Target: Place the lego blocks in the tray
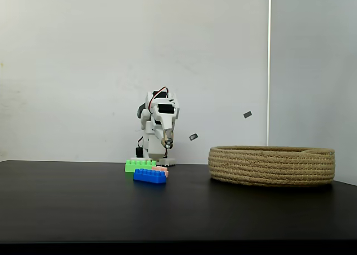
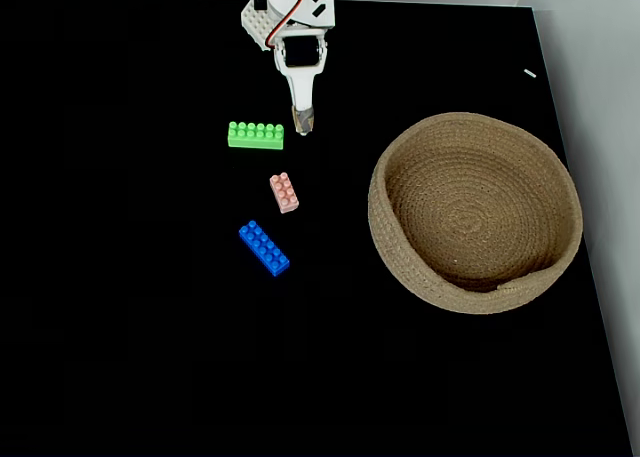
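Three bricks, green (image 2: 256, 135), pink (image 2: 284, 192) and blue (image 2: 264, 248), lie on the black table (image 2: 120, 307) left of the rope basket (image 2: 400, 267) in the top-down fixed view, the gripper (image 2: 302, 125) pinched closed, empty, beside the green.

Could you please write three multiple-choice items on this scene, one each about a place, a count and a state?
1. In the fixed view from above, which brick lies nearest the gripper?
A. the blue brick
B. the green brick
C. the pink brick

2. How many bricks lie on the table?
A. two
B. three
C. four

3. What does the basket hold?
A. nothing
B. one brick
C. all the bricks

Answers:
1. B: the green brick sits just left of the gripper tip, while the pink brick and the blue brick lie further down the picture.
2. B: green, pink and blue, one of each.
3. A: its coiled floor is bare from above.
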Available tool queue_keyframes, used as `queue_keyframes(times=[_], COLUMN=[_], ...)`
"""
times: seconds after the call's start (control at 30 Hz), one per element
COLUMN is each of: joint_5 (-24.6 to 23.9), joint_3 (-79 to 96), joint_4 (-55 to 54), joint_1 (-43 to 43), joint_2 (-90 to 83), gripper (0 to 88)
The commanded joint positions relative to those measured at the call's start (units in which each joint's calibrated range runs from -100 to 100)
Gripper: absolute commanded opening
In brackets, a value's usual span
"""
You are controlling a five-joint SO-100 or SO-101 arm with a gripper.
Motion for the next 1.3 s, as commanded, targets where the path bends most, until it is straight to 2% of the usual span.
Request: queue_keyframes(times=[0.0,1.13,1.27], joint_5=[0.15,1.47,-0.93], joint_3=[0.71,0.71,-1.76], joint_4=[-0.06,-0.06,-0.06], joint_1=[0.09,0.5,2.23], joint_2=[-0.49,-0.49,0.88], gripper=[0.4,0.4,0.4])
